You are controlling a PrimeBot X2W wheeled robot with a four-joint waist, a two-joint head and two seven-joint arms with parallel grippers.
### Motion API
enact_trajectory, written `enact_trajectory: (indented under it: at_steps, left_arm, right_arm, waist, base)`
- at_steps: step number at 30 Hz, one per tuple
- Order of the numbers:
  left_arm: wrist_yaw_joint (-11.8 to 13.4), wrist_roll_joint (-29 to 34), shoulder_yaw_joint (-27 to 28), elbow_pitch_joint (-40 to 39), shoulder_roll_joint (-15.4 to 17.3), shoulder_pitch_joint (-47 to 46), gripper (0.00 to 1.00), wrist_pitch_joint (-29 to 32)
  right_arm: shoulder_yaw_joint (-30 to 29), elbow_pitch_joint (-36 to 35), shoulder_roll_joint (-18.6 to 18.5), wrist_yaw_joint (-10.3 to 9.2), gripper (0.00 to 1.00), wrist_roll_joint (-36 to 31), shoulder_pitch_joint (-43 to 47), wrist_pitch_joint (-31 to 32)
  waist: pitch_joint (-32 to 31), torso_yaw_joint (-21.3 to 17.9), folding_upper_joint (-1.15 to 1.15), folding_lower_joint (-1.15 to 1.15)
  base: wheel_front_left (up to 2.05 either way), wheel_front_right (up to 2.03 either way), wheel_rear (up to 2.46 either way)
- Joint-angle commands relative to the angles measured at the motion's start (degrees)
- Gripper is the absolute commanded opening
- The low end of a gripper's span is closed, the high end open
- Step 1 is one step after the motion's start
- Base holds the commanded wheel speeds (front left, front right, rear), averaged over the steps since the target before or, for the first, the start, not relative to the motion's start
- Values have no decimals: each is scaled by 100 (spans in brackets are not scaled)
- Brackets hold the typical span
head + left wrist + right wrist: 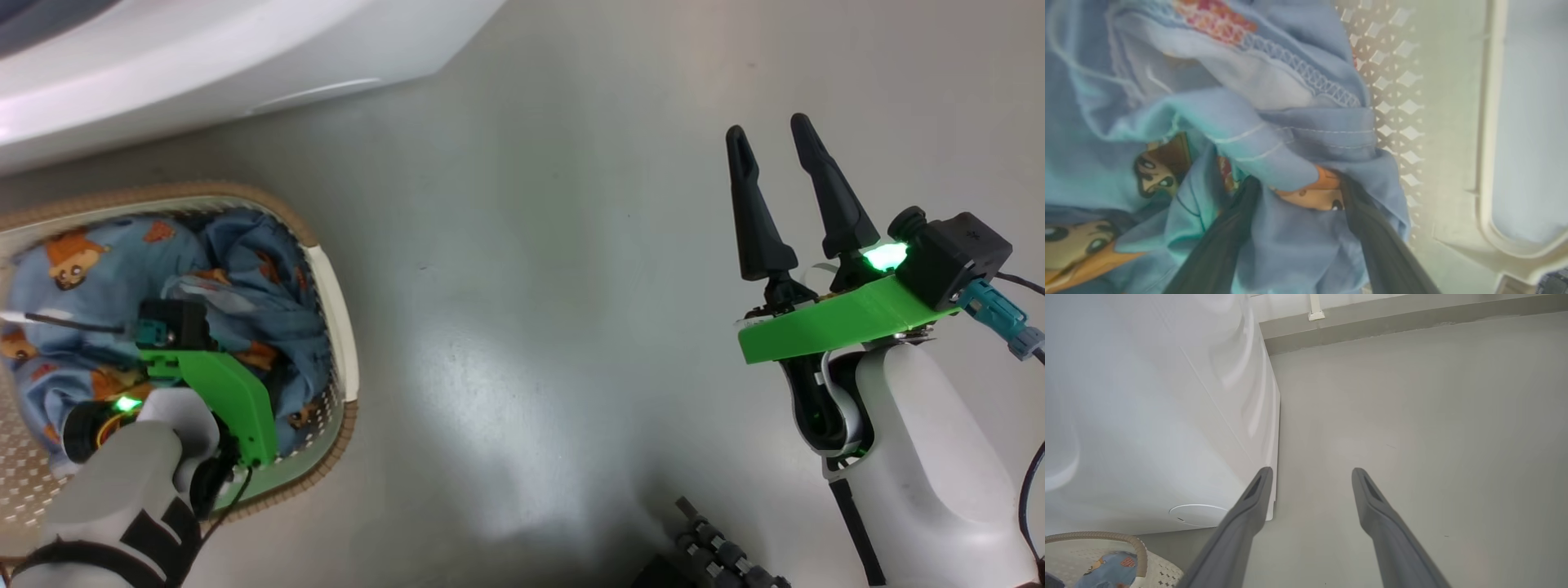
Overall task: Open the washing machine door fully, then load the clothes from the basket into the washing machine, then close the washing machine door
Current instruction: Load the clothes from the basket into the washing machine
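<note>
My left hand (1300,183) is wide open, fingers (1224,232) straddling a fold of the clothes (1241,118) in the basket (341,327), lower left, nothing gripped. Likely soft, light, floppy: pinch that fold. Right hand (767,135) open, empty.

Smooth grey floor (571,245), soft glare, grey skirting (1412,320), white wall (1363,300)

Head: we look steeply down on the floor (522,327), the basket (336,318) at left.
Left wrist: we sit close against the clothes (1290,155).
Right wrist: we face the washing machine (1147,416) from farther off.
Shared: basket and washing machine, in head and right wrist.
</note>
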Motion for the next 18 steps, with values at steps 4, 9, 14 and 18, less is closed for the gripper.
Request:
enact_trajectory:
  at_steps: [4, 9, 14, 18]
  left_arm:
    - [-12, -153, 58, 117, 118, -60, 100, -26]
    - [-12, -310, -26, 278, 101, -70, 0, 60]
    - [-12, -455, -107, 266, 84, 1, 0, -32]
    - [-12, -574, -202, 93, 90, 151, 0, -243]
  right_arm:
    - [125, -160, 38, 26, 100, -28, 93, -46]
    - [134, -164, 40, 26, 100, 1, 112, -46]
    - [114, -159, 40, 26, 100, -3, 97, -46]
    - [111, -145, 41, 26, 100, 11, 99, -46]
  waist:
    - [85, -92, 0, 0]
    - [62, -119, 0, 0]
    - [-99, -84, 0, 0]
    - [-333, -28, 0, 0]
  base:
    - [0, 0, 0]
    - [0, 0, 0]
    - [0, 0, 0]
    - [0, 0, 0]
